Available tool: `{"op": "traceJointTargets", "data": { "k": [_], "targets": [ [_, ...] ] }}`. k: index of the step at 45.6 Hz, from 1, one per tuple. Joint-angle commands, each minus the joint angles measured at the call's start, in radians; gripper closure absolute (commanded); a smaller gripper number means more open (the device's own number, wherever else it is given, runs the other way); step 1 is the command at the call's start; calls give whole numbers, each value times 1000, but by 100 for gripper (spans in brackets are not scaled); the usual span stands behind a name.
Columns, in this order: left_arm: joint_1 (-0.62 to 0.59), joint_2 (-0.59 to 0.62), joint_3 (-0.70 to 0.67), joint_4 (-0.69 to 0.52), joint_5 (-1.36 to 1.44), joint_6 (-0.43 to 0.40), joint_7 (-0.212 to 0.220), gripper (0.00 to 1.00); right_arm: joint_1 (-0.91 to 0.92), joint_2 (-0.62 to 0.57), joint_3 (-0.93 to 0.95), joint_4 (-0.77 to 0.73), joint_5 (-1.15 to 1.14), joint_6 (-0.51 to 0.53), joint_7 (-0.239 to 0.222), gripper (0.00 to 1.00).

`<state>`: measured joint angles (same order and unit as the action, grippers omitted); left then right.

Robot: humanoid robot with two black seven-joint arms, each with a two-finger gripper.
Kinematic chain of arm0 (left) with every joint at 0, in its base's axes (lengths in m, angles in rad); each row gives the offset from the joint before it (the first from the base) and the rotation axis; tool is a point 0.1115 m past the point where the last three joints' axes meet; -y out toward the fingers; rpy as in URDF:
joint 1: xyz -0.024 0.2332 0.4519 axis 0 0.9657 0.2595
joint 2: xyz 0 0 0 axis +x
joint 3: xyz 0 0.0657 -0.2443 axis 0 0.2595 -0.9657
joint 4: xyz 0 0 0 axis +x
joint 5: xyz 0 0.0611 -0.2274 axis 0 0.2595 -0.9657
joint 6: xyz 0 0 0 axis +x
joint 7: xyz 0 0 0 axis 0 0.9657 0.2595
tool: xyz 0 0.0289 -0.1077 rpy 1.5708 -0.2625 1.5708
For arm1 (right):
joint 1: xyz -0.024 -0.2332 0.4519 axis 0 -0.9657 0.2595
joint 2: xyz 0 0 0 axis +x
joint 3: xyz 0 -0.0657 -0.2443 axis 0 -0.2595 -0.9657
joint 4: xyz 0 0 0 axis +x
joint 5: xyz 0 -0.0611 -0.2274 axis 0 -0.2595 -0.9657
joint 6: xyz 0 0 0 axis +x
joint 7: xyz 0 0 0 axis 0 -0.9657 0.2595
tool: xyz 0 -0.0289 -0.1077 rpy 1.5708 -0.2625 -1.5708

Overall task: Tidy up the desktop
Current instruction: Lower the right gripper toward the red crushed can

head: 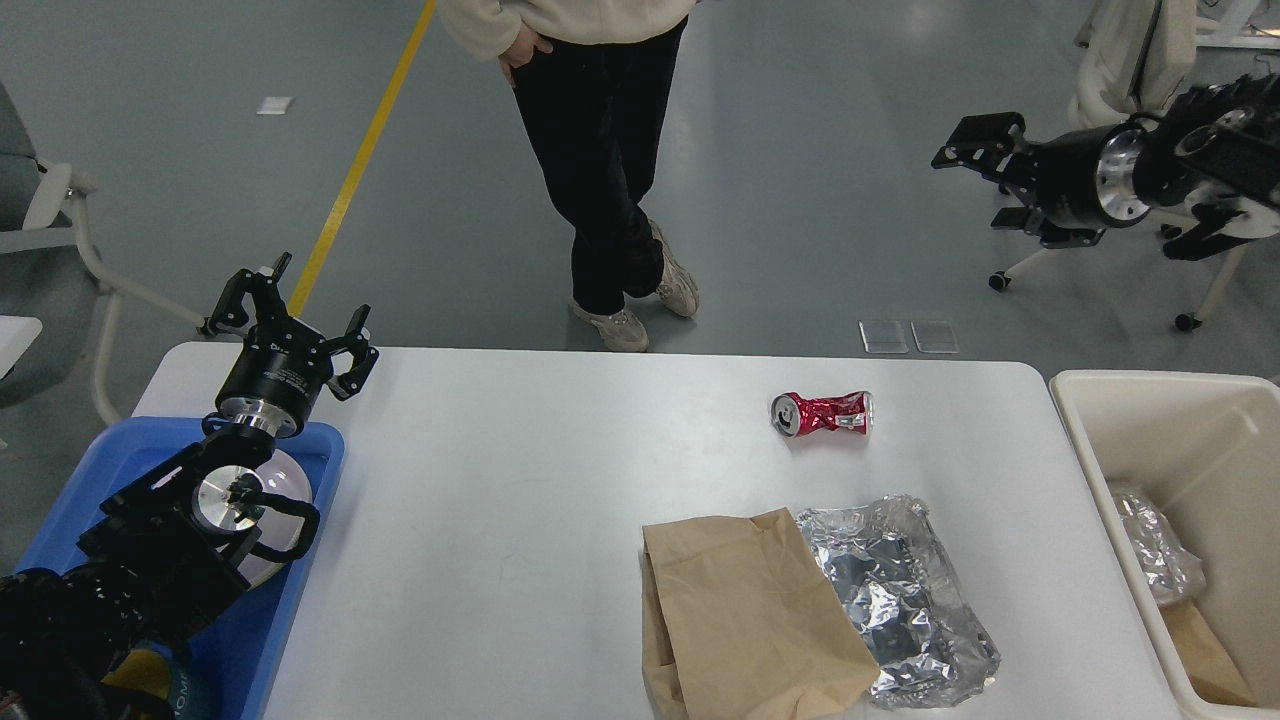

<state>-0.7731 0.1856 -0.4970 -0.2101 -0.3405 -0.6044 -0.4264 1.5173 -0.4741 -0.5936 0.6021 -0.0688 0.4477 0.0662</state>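
Nearest you, the brown paper bag (750,610) overlaps the crumpled silver foil sheet (905,600) on the white rectangular desktop (520,500); the crushed red can (822,412) lies beyond. All three are left, well apart from both grippers. The cream bin (1085,440) already holds scraps. Your left gripper (287,318) is splayed, empty, above the blue tray (310,470). Your right gripper (985,160) is raised, fingers parted, empty.

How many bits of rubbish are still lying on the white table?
3: a crushed red can toward the far edge, a brown paper bag near the front, and crumpled foil touching its right side.
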Motion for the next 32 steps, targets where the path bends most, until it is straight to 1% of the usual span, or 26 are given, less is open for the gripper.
{"op": "traceJointTargets", "data": {
  "k": [1,10,19,27,32],
  "targets": [
    [0,0,0,0,0,0,0,3,-46,8,11,5,116,-9,0,0],
    [0,0,0,0,0,0,0,3,-112,25,8,5,277,-18,0,0],
    [0,0,0,0,0,0,0,3,-173,26,6,11,480,-90,1,0],
    [0,0,0,0,0,0,0,3,-252,72,8,47,520,-179,1,0],
    [0,0,0,0,0,0,0,3,-302,110,9,54,520,-202,3,0]
  ]
}}
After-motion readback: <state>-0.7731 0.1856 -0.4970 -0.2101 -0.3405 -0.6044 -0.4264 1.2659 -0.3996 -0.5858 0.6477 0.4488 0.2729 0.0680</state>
